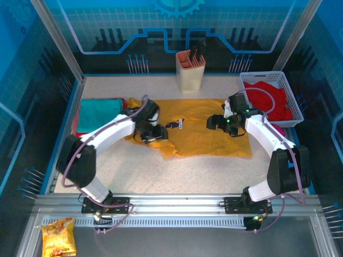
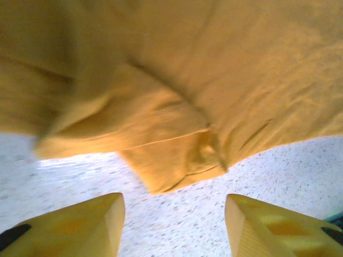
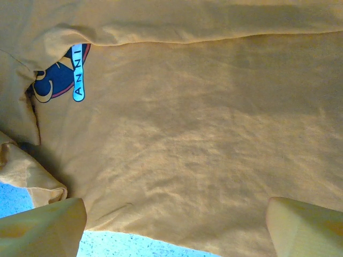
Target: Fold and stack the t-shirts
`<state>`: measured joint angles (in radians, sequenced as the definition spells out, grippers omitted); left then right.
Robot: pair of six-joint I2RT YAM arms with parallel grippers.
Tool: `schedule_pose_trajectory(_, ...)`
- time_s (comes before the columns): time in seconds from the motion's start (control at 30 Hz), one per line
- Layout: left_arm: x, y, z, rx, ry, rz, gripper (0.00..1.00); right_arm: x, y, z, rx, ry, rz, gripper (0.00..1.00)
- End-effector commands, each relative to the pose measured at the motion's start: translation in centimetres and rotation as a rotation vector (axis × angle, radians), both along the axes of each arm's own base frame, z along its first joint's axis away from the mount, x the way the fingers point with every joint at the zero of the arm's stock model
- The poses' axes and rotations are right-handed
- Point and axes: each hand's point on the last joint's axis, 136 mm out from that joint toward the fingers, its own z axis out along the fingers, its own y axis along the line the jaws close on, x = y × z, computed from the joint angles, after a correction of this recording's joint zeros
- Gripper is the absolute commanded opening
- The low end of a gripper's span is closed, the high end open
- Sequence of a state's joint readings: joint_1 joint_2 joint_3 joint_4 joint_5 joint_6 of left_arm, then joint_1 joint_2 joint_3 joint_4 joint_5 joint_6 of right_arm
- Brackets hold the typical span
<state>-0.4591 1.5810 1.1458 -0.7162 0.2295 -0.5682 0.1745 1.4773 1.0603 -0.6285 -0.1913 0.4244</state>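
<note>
Soft, light and limp, the mustard t-shirt (image 1: 198, 139) lies spread on the table (image 1: 177, 171) beneath the left pincer (image 2: 172, 206) and right pincer (image 3: 174, 206), both released and empty, and the bunched edge just ahead of the left pincer, probably a sleeve, offers the best pinch.

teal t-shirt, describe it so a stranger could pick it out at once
Look at the speckled table and go to its far left side. The teal t-shirt lies there folded flat, left of the spread mustard-yellow t-shirt. Only it is teal; that neighbour is yellow, and the cloth in the white basket is red.
</note>
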Motion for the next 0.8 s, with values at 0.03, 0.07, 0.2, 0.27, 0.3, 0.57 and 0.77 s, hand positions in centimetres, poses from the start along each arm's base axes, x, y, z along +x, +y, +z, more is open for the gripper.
schedule_pose_trajectory(0.03, -0.8, 3.1, -1.2, -0.027, -0.02, -0.031, 0.49, -0.8, -0.7, 0.1, 0.001, 0.006, -0.015, 0.88)
schedule_pose_trajectory(0.07, -0.6, 3.7, -1.8, -0.013, -0.029, -0.029, 0.49, -0.8, -0.9, 0.0, -0.001, 0.007, -0.019, 0.88)
schedule_pose_trajectory(0.2, 0.4, 3.5, -4.1, -0.035, -0.052, -0.032, 0.54, -1.2, -1.8, -0.4, 0.013, 0.028, -0.049, 0.88)
schedule_pose_trajectory(0.27, 0.9, 3.3, -5.1, -0.04, -0.055, -0.03, 0.54, -1.6, -2.3, -0.6, 0.024, 0.04, -0.066, 0.88)
schedule_pose_trajectory(0.3, 1.2, 3.2, -5.4, -0.04, -0.059, -0.028, 0.53, -1.7, -2.5, -0.6, 0.027, 0.038, -0.075, 0.88)
schedule_pose_trajectory(0.57, 1.9, 2.7, -6.6, -0.053, -0.045, -0.027, 0.44, -3.7, -4.5, -1.4, 0.051, 0.069, -0.16, 0.88)
schedule_pose_trajectory(0.77, 1.8, 2.3, -6.4, -0.086, -0.034, -0.006, 0.24, -6.4, -7.4, -2.6, 0.017, 0.156, -0.311, 0.86)
